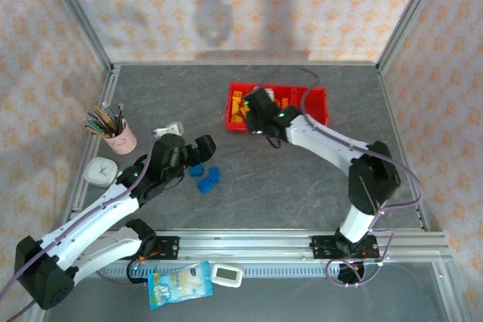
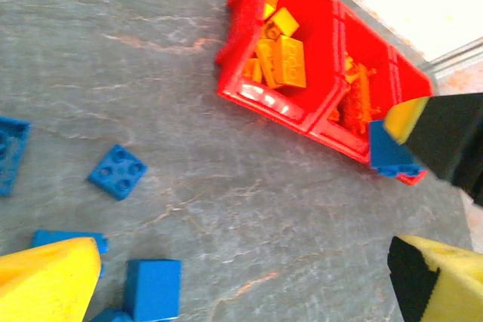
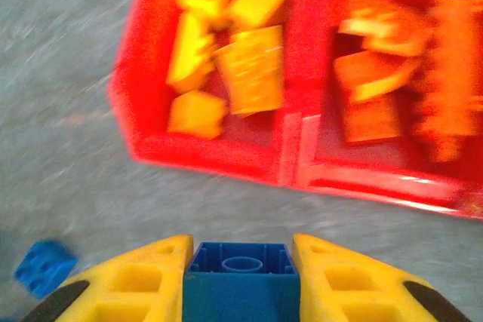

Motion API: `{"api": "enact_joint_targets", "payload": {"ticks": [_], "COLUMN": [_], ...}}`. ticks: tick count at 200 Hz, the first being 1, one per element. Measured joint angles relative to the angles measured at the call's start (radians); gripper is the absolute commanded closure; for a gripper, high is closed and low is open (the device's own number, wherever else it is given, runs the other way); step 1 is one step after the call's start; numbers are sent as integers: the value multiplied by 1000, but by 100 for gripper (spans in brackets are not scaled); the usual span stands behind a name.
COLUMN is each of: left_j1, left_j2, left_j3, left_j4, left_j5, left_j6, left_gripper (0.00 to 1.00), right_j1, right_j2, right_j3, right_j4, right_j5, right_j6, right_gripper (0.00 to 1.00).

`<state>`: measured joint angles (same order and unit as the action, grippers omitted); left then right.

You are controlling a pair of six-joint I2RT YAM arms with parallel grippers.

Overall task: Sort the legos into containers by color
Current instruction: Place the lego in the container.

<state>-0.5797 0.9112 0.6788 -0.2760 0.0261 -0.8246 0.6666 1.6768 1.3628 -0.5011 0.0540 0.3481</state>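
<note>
Grey stone-look table (image 1: pixel 302 179): the right gripper (image 3: pixel 241 250) is clamped on a blue brick (image 3: pixel 240 284) just short of the near wall of the red tray (image 3: pixel 219 160), facing its yellow bin (image 3: pixel 147 50) and orange bin (image 3: pixel 377 175); the third bin (image 1: pixel 317 103) lies toward the tray's right end. The left gripper (image 2: pixel 245 254) hangs spread apart over loose blue legos (image 2: pixel 117 171).

Pink cup (image 1: pixel 124 139) stuffed with pencils by the left rail, white square clock (image 1: pixel 99 171) just in front of it, grey stone-look table (image 1: pixel 302 194), blue-white packet (image 1: pixel 179 286) beside small white device (image 1: pixel 226 274) at the near edge, floral wallpaper (image 1: pixel 226 5) behind.
</note>
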Motion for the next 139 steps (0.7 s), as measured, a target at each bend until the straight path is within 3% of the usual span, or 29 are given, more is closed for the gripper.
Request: {"api": "enact_joint_targets", "payload": {"ticks": [36, 69, 139], "left_j1": [0, 0, -3], "left_j2": [130, 229, 351], "left_j3": [62, 117, 175], "left_j4": [72, 139, 240], "left_j5": [85, 151, 222], "left_j6": [39, 69, 95], "left_gripper": [1, 1, 1], "right_j1": [-212, -340, -414], "right_j2": [-52, -27, 212], "right_j3": [-52, -52, 2], "right_j4": [-10, 9, 81], "right_j5": [10, 17, 8], "right_j6": [3, -19, -88], "right_gripper": [68, 68, 67]}}
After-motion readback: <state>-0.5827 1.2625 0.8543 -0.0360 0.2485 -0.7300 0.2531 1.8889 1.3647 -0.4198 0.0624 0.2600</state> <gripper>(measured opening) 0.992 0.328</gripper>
